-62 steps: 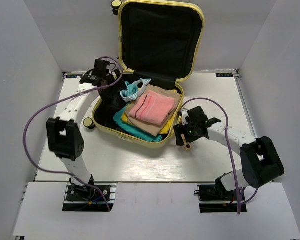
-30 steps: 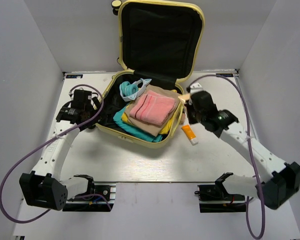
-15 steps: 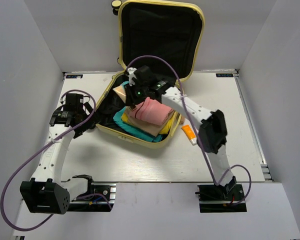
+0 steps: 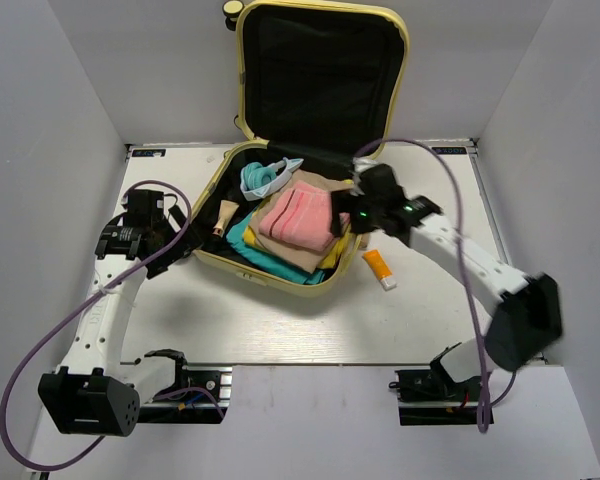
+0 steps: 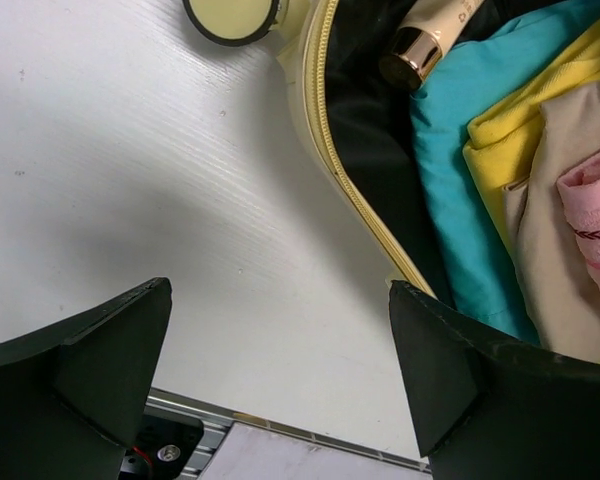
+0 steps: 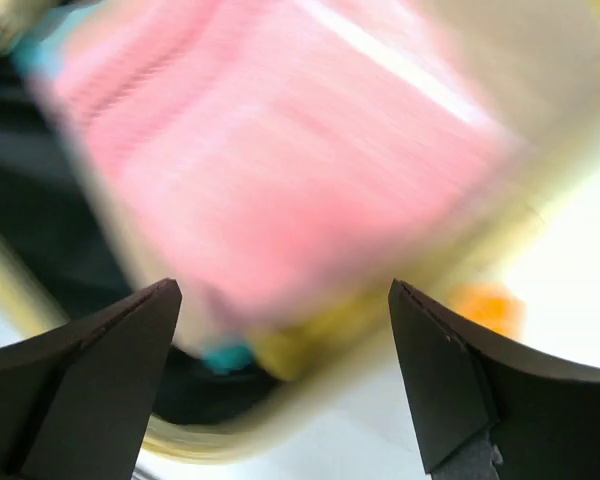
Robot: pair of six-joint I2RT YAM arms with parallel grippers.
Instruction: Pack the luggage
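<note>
While the suitcase lies open on the table with its lid raised at the far side, the right gripper is held over its right edge, beside the pink towel, fingers spread wide and empty. The left gripper is held just outside the left wall, likewise wide and empty.

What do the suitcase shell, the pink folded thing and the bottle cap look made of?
Suitcase shell: smooth pale-yellow, likely hard plastic. Pink folded thing: soft cloth, probably towelling, woven stripe showing. Bottle cap: shiny gold, metal or plated plastic, can't tell.
</note>
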